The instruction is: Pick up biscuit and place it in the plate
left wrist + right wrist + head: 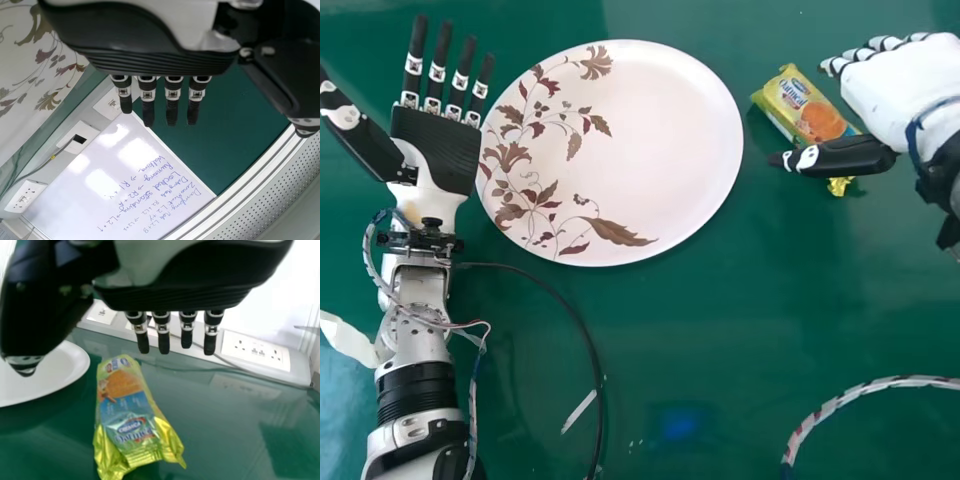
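The yellow biscuit packet [802, 108] lies on the green table to the right of the plate [665, 150], a white round one with brown leaves. My right hand [910, 85] is over the packet's right side, its thumb across the packet's near part and its fingers straight beyond. In the right wrist view the packet [127, 410] lies below the open right hand [175, 295], with a gap between them; the plate [55, 370] is beside it. My left hand [435, 150] rests palm up at the plate's left edge, fingers straight; the left wrist view has this hand [145, 55] too.
A black cable [582, 335] curves over the table from the left forearm. A striped cable [860, 390] arches at the near right. Beyond the table's edge are wall sockets [255, 351] and a whiteboard with writing [110, 175].
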{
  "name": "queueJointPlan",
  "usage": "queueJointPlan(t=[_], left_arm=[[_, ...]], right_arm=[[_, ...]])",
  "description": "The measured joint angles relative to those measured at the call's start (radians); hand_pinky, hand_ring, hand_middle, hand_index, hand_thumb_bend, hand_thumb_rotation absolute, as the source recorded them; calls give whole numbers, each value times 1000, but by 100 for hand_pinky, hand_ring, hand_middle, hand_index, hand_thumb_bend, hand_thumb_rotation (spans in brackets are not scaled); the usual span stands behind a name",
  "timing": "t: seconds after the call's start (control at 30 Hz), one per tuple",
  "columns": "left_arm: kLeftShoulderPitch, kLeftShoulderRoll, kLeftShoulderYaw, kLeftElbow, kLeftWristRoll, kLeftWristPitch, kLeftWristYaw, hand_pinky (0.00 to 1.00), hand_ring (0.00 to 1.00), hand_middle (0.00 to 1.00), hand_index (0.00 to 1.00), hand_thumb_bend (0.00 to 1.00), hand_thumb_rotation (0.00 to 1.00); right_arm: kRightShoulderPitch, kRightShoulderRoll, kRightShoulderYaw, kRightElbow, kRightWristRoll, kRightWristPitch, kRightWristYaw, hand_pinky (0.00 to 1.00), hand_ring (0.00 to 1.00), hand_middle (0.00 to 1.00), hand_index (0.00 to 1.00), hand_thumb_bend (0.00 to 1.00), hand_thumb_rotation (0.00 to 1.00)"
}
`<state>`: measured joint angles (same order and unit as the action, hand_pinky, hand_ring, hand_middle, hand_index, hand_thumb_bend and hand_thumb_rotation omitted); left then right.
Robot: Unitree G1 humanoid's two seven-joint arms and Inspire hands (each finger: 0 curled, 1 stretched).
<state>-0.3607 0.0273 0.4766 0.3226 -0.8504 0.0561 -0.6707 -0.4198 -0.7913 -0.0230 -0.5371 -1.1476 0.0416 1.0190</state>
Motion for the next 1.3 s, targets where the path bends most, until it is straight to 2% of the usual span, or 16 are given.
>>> queueJointPlan(t=[0.07,0.13,0.47,0.8,0.97,1.13,1.3], left_arm=[[-1,0,2,1,-1,3,-12,96,93,96,94,100,75],[-1,0,4,1,-1,6,-11,98,93,97,95,100,76],[-1,-1,9,-5,-3,17,15,100,92,97,96,100,74],[1,0,10,-6,-16,19,6,99,93,98,98,100,73],[0,1,10,-4,-17,19,-11,96,93,97,97,100,71],[-1,4,13,-2,-29,35,-15,91,91,96,97,100,74],[-5,5,22,3,-45,52,-24,88,90,95,97,100,72]], right_arm=[[-4,0,8,15,0,3,-2,81,100,100,100,100,89],[-10,0,20,39,0,3,-4,79,100,100,100,100,90],[-39,-5,62,159,-1,6,-28,81,100,100,100,100,87],[-40,-27,105,198,-22,-2,-55,72,100,100,100,100,87],[-29,-32,118,200,-64,-2,-87,66,97,100,100,98,76],[-3,-33,142,200,-121,-3,-136,55,85,97,100,86,66],[14,-33,152,200,-169,-3,-184,48,72,95,100,78,47]])
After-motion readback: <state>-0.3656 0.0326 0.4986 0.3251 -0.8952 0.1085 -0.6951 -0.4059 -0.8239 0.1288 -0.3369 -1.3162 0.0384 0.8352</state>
